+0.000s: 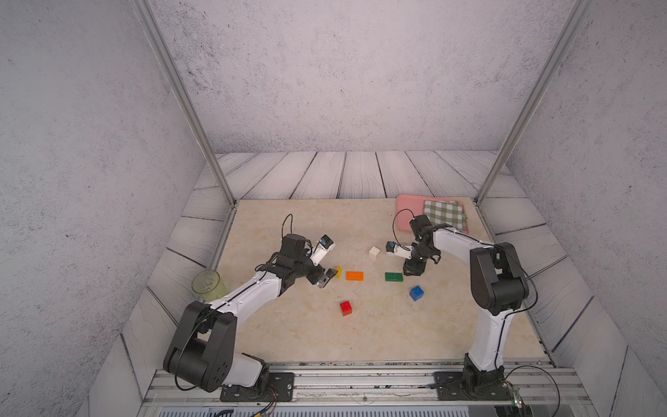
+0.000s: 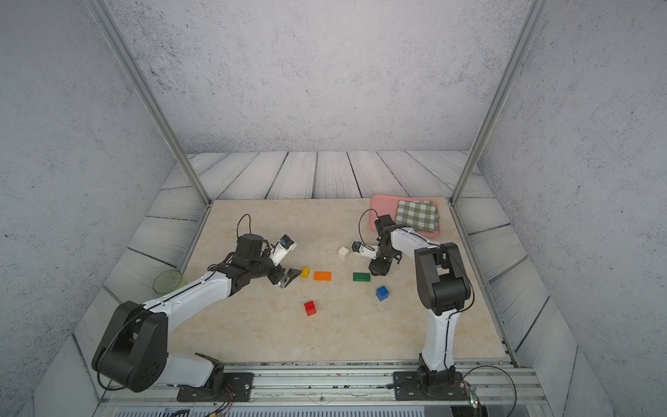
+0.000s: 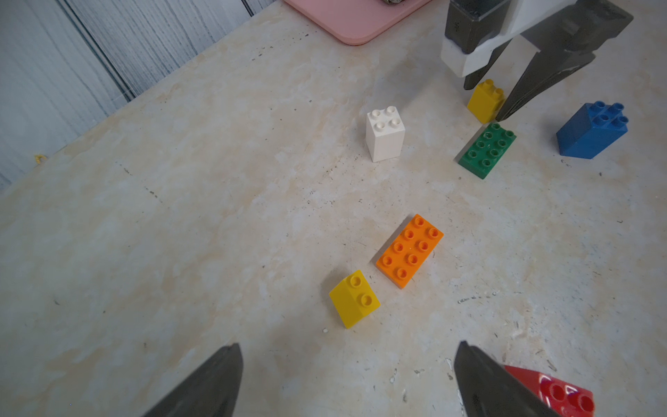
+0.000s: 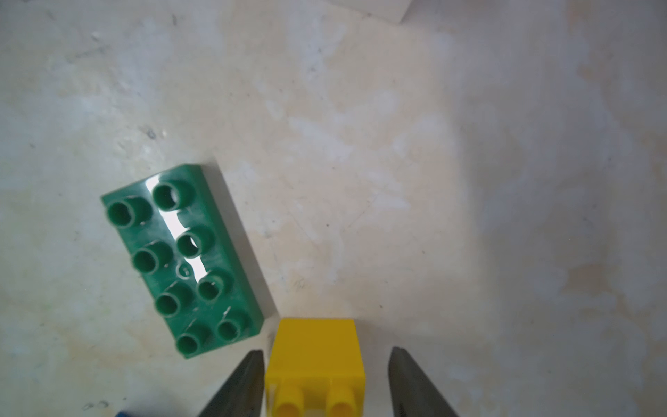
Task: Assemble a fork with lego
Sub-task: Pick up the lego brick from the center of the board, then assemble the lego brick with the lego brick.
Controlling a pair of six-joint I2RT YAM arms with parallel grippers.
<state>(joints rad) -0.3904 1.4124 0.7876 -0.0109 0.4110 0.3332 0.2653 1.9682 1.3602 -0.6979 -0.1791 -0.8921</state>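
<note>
The lego lies loose on the marble table; the fork is out of view. My right gripper (image 4: 326, 351) points down and straddles a yellow sloped brick (image 3: 483, 101). One finger touches the brick and a gap shows at the other. The green flat brick (image 1: 393, 277) lies right beside it. My left gripper (image 1: 326, 277) hovers open and empty just short of the other yellow brick (image 1: 338, 271), which lies next to the orange flat brick (image 1: 354, 276). The white brick (image 1: 374, 251) stands behind, with the blue brick (image 1: 416, 292) and the red brick (image 1: 345, 308) nearer the front.
A pink tray (image 1: 404, 213) with a folded green-checked cloth (image 1: 444, 213) sits at the back right corner, behind the right arm. A clear green cup (image 1: 207, 285) stands off the table's left edge, beside the left arm.
</note>
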